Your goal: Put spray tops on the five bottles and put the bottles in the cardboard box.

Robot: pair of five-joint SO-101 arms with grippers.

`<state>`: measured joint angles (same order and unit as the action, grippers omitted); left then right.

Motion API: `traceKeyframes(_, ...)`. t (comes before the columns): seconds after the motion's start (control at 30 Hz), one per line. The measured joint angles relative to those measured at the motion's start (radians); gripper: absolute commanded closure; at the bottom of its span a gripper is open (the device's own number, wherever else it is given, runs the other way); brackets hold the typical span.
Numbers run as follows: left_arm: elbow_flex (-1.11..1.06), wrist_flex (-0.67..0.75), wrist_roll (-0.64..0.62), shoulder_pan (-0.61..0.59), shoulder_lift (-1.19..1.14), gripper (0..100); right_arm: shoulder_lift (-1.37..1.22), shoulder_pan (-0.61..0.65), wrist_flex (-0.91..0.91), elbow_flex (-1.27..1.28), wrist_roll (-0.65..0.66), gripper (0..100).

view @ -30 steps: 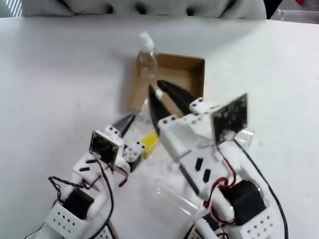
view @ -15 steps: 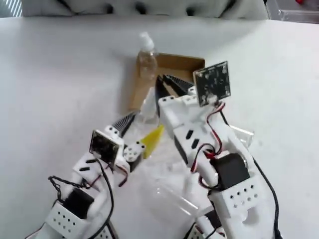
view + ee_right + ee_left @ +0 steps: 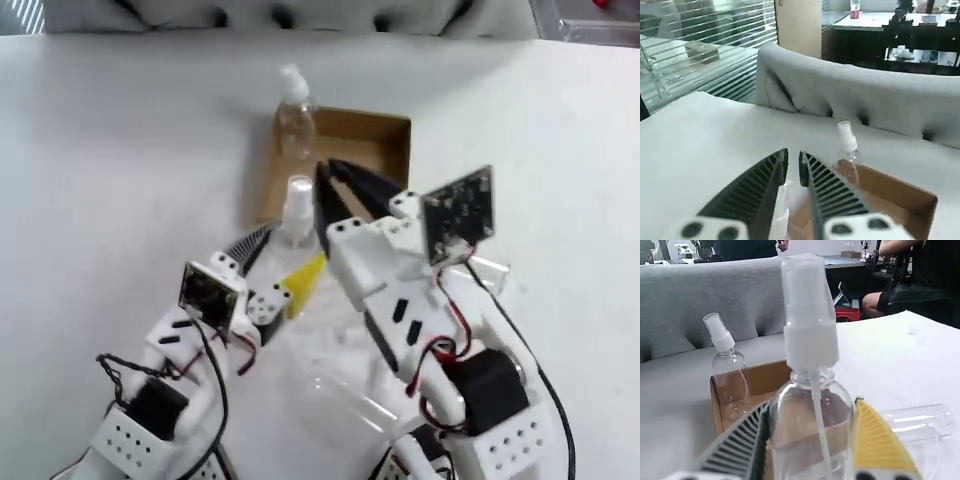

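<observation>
The left gripper [image 3: 812, 407] is clamped on a bottle [image 3: 810, 390], upright at the near corner of the box [image 3: 905, 197]. A top [image 3: 807, 315] is seated on the bottle's neck. The right gripper [image 3: 792, 155] hangs over the box beside that top, fingers nearly together and holding nothing. A second bottle [image 3: 847, 162], also topped, stands inside the box at its far corner. A third bottle [image 3: 917, 420] lies on the table [image 3: 120, 150] near the box, seemingly topless. By my reading, one is boxed, one is ready to go in, and the rest remain.
</observation>
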<state>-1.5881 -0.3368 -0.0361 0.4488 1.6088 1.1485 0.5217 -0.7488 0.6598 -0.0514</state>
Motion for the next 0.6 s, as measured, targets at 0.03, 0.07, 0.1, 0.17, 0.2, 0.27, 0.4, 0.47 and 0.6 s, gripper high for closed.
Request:
traceKeyframes(0.03,0.000,0.000,0.000,0.000,0.000,98,0.012,-0.014,-0.003,0.000,0.000,98.3)
traceKeyframes(0.07,0.000,0.000,0.000,0.000,0.000,98,0.026,-0.034,-0.011,0.000,0.000,98.3)
traceKeyframes(0.1,0.000,0.000,0.000,0.000,0.000,98,0.040,-0.052,-0.025,0.000,0.000,98.3)
traceKeyframes(0.17,0.002,0.000,-0.011,-0.020,0.000,98,0.074,-0.077,-0.052,0.020,0.000,98.3)
traceKeyframes(0.2,0.006,-0.002,-0.035,-0.038,0.000,98,0.097,-0.078,-0.060,0.046,0.000,98.3)
traceKeyframes(0.27,0.046,-0.035,-0.100,-0.074,0.000,98,0.126,-0.078,-0.061,0.112,0.000,98.3)
traceKeyframes(0.4,0.166,-0.173,-0.209,-0.141,0.002,98,0.181,-0.084,-0.028,0.261,0.000,98.3)
traceKeyframes(0.47,0.189,-0.189,-0.222,-0.150,0.002,98,0.224,-0.081,0.002,0.331,0.000,98.3)
traceKeyframes(0.6,0.196,-0.161,-0.229,-0.184,0.002,98,0.316,0.006,0.048,0.465,0.000,98.3)
